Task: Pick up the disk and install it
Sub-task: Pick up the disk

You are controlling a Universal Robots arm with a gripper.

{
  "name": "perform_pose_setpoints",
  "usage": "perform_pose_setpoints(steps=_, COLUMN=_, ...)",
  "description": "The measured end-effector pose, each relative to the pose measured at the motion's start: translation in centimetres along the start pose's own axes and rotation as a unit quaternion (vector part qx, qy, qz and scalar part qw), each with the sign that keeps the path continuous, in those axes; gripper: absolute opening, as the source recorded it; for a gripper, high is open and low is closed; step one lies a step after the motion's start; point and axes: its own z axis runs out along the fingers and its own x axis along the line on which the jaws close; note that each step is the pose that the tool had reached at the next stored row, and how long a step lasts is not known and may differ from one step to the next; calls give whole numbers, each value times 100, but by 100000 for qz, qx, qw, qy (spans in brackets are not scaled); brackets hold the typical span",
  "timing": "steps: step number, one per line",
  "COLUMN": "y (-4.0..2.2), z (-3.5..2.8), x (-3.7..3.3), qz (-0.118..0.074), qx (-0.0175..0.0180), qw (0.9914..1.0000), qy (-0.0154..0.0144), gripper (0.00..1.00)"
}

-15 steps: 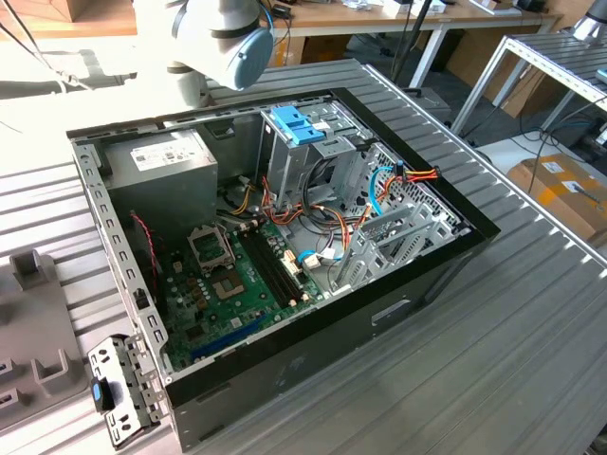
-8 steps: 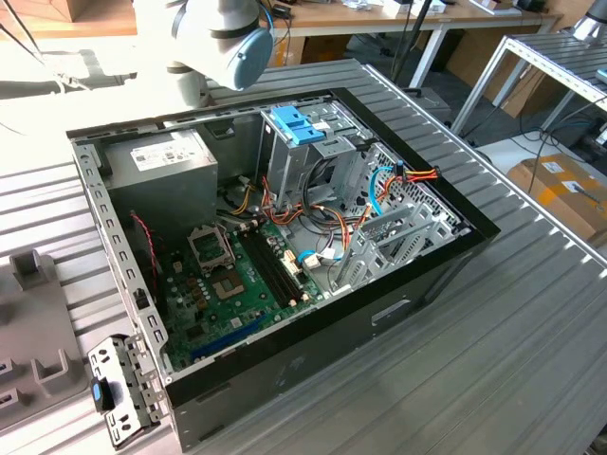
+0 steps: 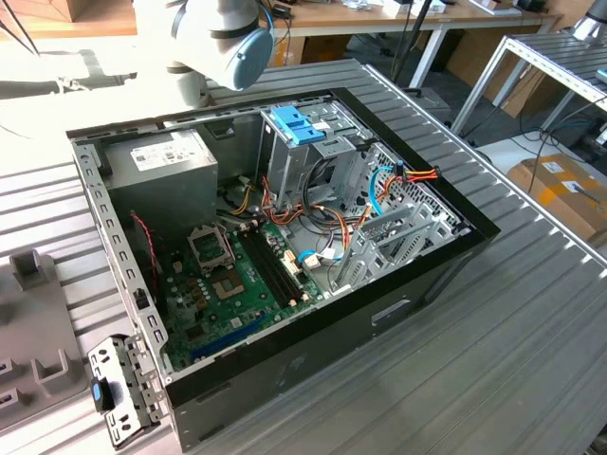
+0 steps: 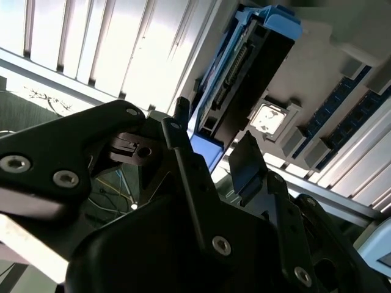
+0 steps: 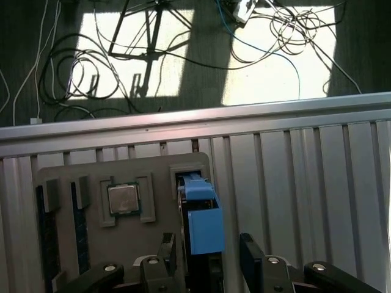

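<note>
In both wrist views the disk (image 5: pixel 200 215) (image 4: pixel 244 67) stands on edge in a slot of a grey holder tray (image 5: pixel 153 168). It shows a dark edge with a connector and blue plastic rails. My gripper (image 5: pixel 209 253) (image 4: pixel 217 162) is open and straddles the disk's near end. One black finger (image 5: pixel 168 249) sits close against one side. The other finger (image 5: pixel 249 250) stands a small gap off the opposite side. In the exterior view the arm's blue-capped joint (image 3: pixel 232 43) hangs beyond the open computer case (image 3: pixel 285 237).
The holder tray also carries a square processor chip (image 5: pixel 124 198) and dark strips in slots (image 5: pixel 46 244). The case holds a grey power-supply box (image 3: pixel 161 166), a green board (image 3: pixel 228 284), and a metal cage topped by a light-blue bracket (image 3: pixel 297 123). The slatted metal table (image 5: pixel 305 171) ends at a rail above cables on the floor.
</note>
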Motion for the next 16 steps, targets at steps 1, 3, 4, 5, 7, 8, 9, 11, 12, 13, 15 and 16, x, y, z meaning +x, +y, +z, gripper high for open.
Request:
perform_pose_setpoints(steps=1, y=0, z=10, x=0, qz=2, qx=5, qw=100000, qy=-1, gripper=54)
perform_pose_setpoints(steps=3, y=-1, z=35, x=1, qz=1, qx=-2, qw=100000, qy=3, gripper=54)
perform_pose_setpoints(steps=4, y=-1, z=40, x=1, qz=1, qx=-2, qw=100000, qy=4, gripper=54)
perform_pose_setpoints(steps=5, y=-1, z=45, x=1, qz=-1, qx=-1, qw=100000, qy=2, gripper=54)
perform_pose_setpoints(steps=7, y=0, z=55, x=2, qz=3, qx=0, qw=100000, qy=1, gripper=54)
perform_pose_setpoints(steps=8, y=1, z=62, x=2, qz=0, qx=-2, qw=100000, qy=3, gripper=54)
perform_pose_setpoints(steps=9, y=1, z=67, x=2, qz=-1, qx=-1, qw=100000, qy=3, gripper=54)
perform_pose_setpoints(steps=11, y=3, z=77, x=3, qz=0, qx=-2, qw=100000, qy=5, gripper=54)
perform_pose_setpoints(steps=12, y=3, z=80, x=3, qz=0, qx=-6, qw=100000, qy=8, gripper=54)
perform_pose_setpoints(steps=13, y=3, z=82, x=3, qz=1, qx=-8, qw=100000, qy=7, gripper=54)
perform_pose_setpoints(steps=15, y=3, z=84, x=3, qz=0, qx=-3, qw=100000, qy=2, gripper=54)
perform_pose_setpoints(steps=16, y=3, z=84, x=3, qz=0, qx=2, qw=100000, qy=-3, gripper=54)
